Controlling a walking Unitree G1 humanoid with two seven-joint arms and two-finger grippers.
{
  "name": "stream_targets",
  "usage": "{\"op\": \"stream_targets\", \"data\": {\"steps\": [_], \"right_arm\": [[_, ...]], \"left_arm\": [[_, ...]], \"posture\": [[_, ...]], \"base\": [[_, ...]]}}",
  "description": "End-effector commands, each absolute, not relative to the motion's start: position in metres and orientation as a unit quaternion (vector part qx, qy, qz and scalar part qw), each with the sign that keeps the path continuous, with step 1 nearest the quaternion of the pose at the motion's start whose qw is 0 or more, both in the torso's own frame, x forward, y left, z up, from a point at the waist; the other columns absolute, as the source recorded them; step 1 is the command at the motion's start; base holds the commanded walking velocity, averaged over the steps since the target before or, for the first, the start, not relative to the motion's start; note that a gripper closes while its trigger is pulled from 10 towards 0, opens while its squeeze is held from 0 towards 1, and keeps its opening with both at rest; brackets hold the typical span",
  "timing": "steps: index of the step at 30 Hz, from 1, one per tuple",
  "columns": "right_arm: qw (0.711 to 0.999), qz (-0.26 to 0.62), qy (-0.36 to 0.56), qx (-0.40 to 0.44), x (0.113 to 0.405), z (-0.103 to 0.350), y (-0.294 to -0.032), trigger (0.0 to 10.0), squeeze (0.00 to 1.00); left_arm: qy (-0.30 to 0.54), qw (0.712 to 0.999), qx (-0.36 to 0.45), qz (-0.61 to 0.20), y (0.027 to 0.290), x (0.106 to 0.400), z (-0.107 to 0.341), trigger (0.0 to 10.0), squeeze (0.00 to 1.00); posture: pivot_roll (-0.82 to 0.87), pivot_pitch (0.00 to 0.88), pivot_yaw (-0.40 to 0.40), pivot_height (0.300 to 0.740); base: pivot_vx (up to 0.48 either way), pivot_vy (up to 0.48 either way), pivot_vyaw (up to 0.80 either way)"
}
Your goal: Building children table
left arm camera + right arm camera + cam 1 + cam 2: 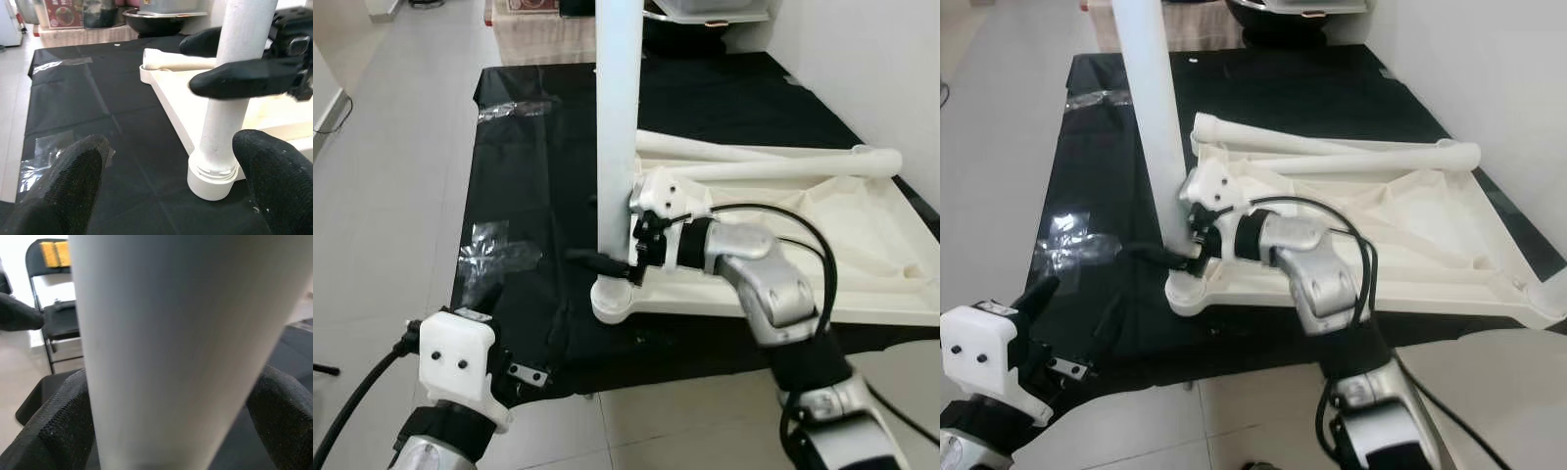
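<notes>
One white table leg (619,127) stands upright in the tabletop's (862,264) corner socket at six o'clock, right gripper (612,264) clasping it. From the left wrist, the left gripper (171,186) hangs spread, holding nothing.

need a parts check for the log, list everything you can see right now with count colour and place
upright table leg: 1, white, standing in the near left corner socket of the tabletop
tabletop: 1, cream, upside down on the sheet
loose table legs: 2, white, lying on the tabletop
sheet: 1, black, spread over a table
patches of tape: 2, clear, on the sheet left of the leg
folding chair: 1, black, in the right wrist view
right gripper: black fingers around the upright table leg
left gripper: black fingers apart, near the leg's base
</notes>
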State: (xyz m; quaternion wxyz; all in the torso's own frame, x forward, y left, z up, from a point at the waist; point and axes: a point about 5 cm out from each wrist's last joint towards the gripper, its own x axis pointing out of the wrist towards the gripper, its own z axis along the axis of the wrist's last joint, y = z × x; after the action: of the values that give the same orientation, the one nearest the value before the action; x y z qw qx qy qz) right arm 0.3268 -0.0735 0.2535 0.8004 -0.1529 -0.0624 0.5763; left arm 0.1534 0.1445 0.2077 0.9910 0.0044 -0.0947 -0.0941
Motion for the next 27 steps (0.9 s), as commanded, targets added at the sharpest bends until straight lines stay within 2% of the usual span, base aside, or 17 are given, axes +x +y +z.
{"op": "stream_targets", "data": {"steps": [1, 15, 16, 17, 23, 27], "right_arm": [[0.781, 0.601, -0.069, -0.155, 0.335, 0.261, -0.077, 10.0, 0.0], [0.716, 0.687, -0.081, -0.093, 0.351, 0.286, -0.091, 10.0, 0.0], [0.711, 0.693, -0.081, -0.09, 0.352, 0.286, -0.091, 2.9, 0.0], [0.707, 0.697, -0.08, -0.086, 0.352, 0.286, -0.092, 0.0, 0.0], [0.684, 0.721, -0.074, -0.081, 0.351, 0.282, -0.095, 0.0, 0.0], [0.681, 0.724, -0.075, -0.081, 0.351, 0.283, -0.097, 0.0, 0.0]], "left_arm": [[-0.084, 0.992, 0.001, -0.09, 0.144, 0.152, 0.204, 10.0, 0.0], [-0.077, 0.993, 0.001, -0.092, 0.143, 0.148, 0.203, 10.0, 0.0], [-0.076, 0.993, 0.001, -0.092, 0.143, 0.148, 0.204, 10.0, 0.0], [-0.076, 0.993, 0.001, -0.093, 0.143, 0.147, 0.204, 10.0, 0.0], [-0.071, 0.993, -0.001, -0.092, 0.143, 0.145, 0.203, 10.0, 0.0], [-0.071, 0.993, -0.001, -0.094, 0.143, 0.146, 0.203, 10.0, 0.0]], "posture": [[0.14, 0.166, -0.08, 0.74], [0.16, 0.174, -0.08, 0.74], [0.16, 0.179, -0.076, 0.74], [0.16, 0.188, -0.078, 0.74], [0.16, 0.188, -0.077, 0.74], [0.15, 0.184, -0.073, 0.74]], "base": [[0.0, 0.0, 0.0], [0.0, 0.0, 0.0], [0.0, 0.0, 0.0], [0.0, 0.0, 0.0], [0.0, 0.0, 0.0], [0.0, 0.0, 0.0]]}}
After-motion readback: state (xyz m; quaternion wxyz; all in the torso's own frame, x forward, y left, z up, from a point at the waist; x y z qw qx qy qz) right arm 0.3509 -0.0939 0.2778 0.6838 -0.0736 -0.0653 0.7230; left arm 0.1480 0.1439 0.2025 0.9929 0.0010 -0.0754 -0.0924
